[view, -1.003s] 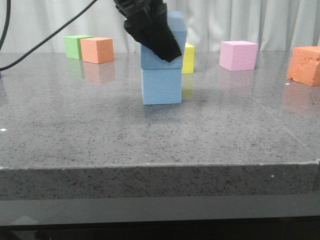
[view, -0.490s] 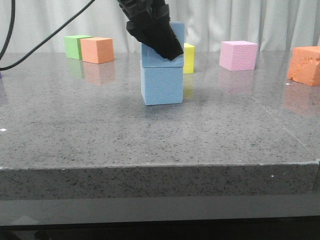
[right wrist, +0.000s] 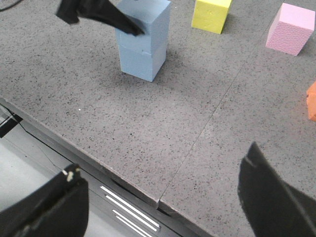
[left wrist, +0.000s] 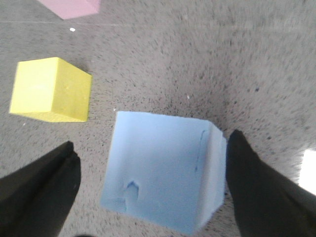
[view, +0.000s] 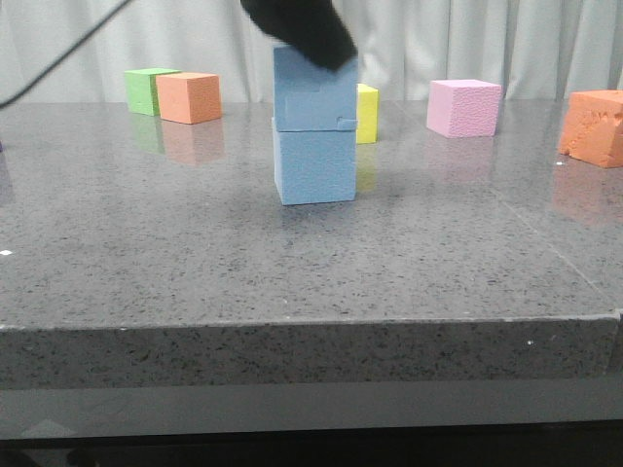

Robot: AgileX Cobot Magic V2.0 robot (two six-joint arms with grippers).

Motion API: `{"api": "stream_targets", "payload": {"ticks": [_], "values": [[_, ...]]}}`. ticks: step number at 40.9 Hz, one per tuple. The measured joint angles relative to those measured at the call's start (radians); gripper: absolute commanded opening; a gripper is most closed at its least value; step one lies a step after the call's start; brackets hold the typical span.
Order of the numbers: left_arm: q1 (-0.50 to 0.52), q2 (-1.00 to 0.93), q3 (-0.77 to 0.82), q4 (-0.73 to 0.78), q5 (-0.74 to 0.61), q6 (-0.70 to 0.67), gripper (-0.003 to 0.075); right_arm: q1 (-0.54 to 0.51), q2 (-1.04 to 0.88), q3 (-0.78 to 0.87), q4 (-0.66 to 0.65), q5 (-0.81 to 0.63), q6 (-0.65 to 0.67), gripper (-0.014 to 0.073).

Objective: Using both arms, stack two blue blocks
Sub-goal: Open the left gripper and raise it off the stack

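In the front view the two blue blocks stand as a stack on the grey table (view: 146, 253): the upper blue block (view: 313, 89) sits on the lower blue block (view: 314, 161), edges nearly flush, with a small notch at the upper one's bottom right corner. The left gripper (view: 300, 29) hangs blurred just over the stack's top front edge, and I cannot tell there whether it touches. Behind the stack, just to its right, is the yellow cube (view: 367, 113); farther right of the stack the pink cube (view: 465, 107). In the left wrist view the gripper (left wrist: 148, 190) is spread wide, its dark fingers (left wrist: 42, 190) on either side of the upper block (left wrist: 160, 170), neither finger clearly pressing it, so the block looks let go. In the right wrist view the right gripper (right wrist: 168, 202) is wide open and empty, well back from the stack (right wrist: 143, 42) at the near table edge. The stacking looks done, with the release in hand; the next move calls for lifting the left arm straight up, clear of the block's sides so the stack is not nudged.
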Motion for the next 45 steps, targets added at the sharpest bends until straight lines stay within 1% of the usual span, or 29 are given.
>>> {"api": "stream_targets", "payload": {"ticks": [2,6,11,17,20,29,38,45], "values": [[0.0,-0.025,0.0,-0.002,0.015,-0.045,0.0588,0.0,0.0,0.0,0.0,0.0,0.0,0.0622],[0.004,-0.086,0.0,-0.004,0.056,-0.18,0.0587,0.0,0.0,0.0,0.0,0.0,0.0,0.0622],[0.04,-0.168,0.0,-0.006,0.103,-0.337,0.0587,0.0,0.0,0.0,0.0,0.0,0.0,0.0622],[0.088,-0.291,0.059,-0.006,0.114,-0.441,0.0587,0.0,0.0,0.0,0.0,0.0,0.0,0.0622],[0.104,-0.361,0.126,-0.006,0.114,-0.457,0.0587,0.0,0.0,0.0,0.0,0.0,0.0,0.0622],[0.111,-0.607,0.403,-0.001,0.083,-0.519,0.0587,0.0,0.0,0.0,0.0,0.0,0.0,0.0622],[0.111,-0.849,0.651,0.07,0.069,-0.676,0.0587,0.0,0.0,0.0,0.0,0.0,0.0,0.0622],[0.111,-1.014,0.796,0.105,0.069,-0.749,0.0587,0.0,0.0,0.0,0.0,0.0,0.0,0.0622]]}}
